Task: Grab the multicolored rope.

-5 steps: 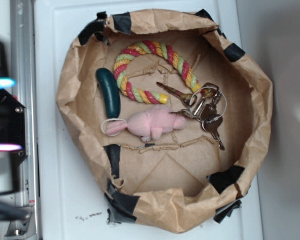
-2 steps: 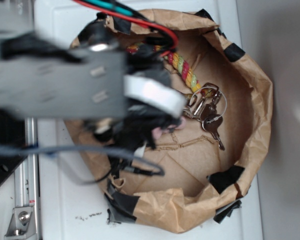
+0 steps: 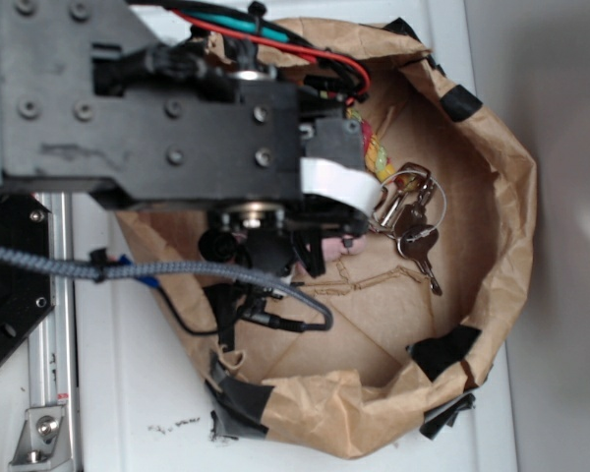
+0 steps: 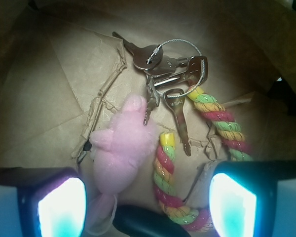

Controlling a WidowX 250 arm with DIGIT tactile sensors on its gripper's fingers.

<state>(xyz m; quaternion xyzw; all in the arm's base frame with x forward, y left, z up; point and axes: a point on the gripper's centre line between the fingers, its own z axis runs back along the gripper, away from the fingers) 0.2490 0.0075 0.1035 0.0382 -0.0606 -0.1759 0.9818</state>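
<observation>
over the multicolored rope [image 4: 164,183], the spread gripper [image 4: 147,206] has now steadied.

The arm reaches in from the left of the exterior view, its dark body level and broad, with red and teal wires along its top edge and a grey braided cable trailing below. The end effector [image 4: 147,200] points straight down. In the wrist view its two fingers [image 4: 61,207] stand wide apart at the lower corners, nothing between them.
</observation>
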